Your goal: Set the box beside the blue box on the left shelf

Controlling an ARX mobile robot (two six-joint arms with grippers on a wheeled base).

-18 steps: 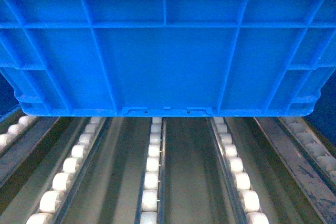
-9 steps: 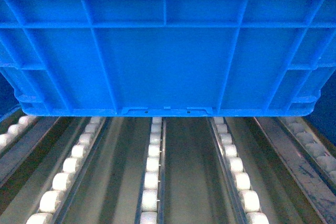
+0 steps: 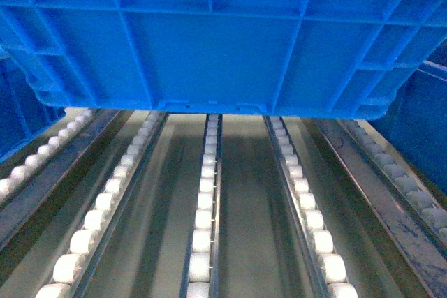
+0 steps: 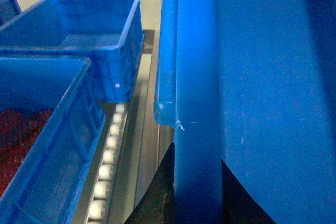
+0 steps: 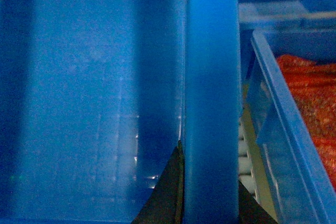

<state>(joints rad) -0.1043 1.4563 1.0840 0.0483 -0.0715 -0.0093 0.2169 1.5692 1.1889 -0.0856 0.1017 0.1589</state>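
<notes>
The box (image 3: 216, 47), a big bright-blue ribbed crate, fills the top of the head view, slightly tilted over the left shelf (image 3: 244, 228) with its lanes of white rollers. I cannot tell whether its far bottom touches the rollers. My left gripper (image 4: 194, 198) is shut on the box's left rim (image 4: 194, 77), dark fingers (image 4: 157, 192) on either side of the wall. My right gripper (image 5: 210, 198) is shut on the right rim (image 5: 210, 77) in the same way. A blue box (image 4: 47, 145) holding something red stands just left of it on the shelf.
A second blue crate (image 4: 89, 35), with nothing in it, stands behind the left neighbour. To the right, another blue crate (image 5: 294, 145) with red contents sits close beside the held box, also seen at the head view's right edge (image 3: 419, 123). Roller lanes run toward me.
The box has moved up and farther away in the head view and now sits slightly askew. More roller lanes show beneath it, and the neighbouring crates appear at both sides.
</notes>
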